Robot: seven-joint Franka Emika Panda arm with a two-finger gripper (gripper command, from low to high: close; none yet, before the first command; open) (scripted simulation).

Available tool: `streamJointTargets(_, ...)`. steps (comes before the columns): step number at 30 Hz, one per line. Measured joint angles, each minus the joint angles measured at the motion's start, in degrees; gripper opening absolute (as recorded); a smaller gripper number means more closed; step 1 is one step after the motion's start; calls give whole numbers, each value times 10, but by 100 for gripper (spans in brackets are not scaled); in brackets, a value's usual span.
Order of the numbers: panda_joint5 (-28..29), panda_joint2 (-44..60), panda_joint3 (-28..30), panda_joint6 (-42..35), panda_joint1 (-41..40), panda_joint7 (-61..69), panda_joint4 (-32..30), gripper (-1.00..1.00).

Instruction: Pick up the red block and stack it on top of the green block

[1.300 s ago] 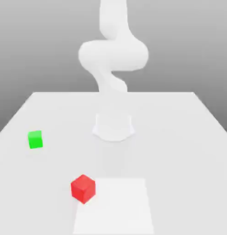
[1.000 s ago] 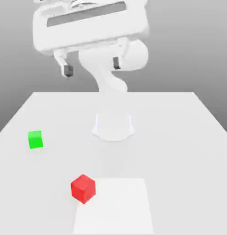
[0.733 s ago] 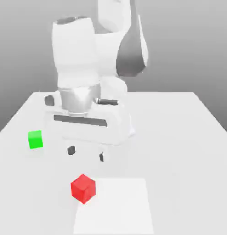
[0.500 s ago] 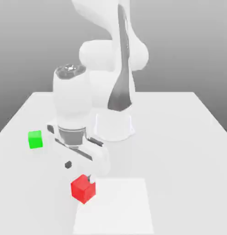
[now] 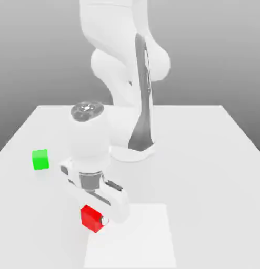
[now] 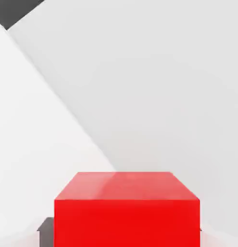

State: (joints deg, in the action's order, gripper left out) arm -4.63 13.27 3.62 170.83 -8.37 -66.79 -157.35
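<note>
Lowered hand: since the earlier exterior view the hand [image 5: 94, 214] has come down from above and closed in, while both cubes sit where they sat
Hand's grip: pinching the bright red cube [image 5: 91, 219], with a finger at each of two opposite sides; in the hand view the cube lies square between them, probably because the wrist is turned to match its faces, so the pads can press flat rather than on corners
Red cube's place: at the exterior view's left edge of the pale rectangular patch [image 5: 142, 236], near its far corner, and low at the bench [image 5: 206, 184]; whether it has left the surface I cannot tell
Green cube's place: upright on the bench, toward the exterior view's left and nearer the robot base [image 5: 133, 154], well apart from the red one; its top is bare, ready to serve as the seat
Way across: nothing stands between the two cubes, but the green one itself could be knocked if the carry runs low
Next move: likely a straight lift, then over to the green cube, lining up the faces before letting go
</note>
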Motion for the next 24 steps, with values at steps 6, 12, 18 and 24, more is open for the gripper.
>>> streamJointTargets(6,33,-76,17,-64,9,-23,-9,-100)
streamJointTargets(12,46,-142,38,-119,4,-12,-25,-100)
streamJointTargets(18,72,-194,112,-153,-96,53,-46,-100)
streamJointTargets(24,126,-244,184,-177,-186,99,-70,-100)
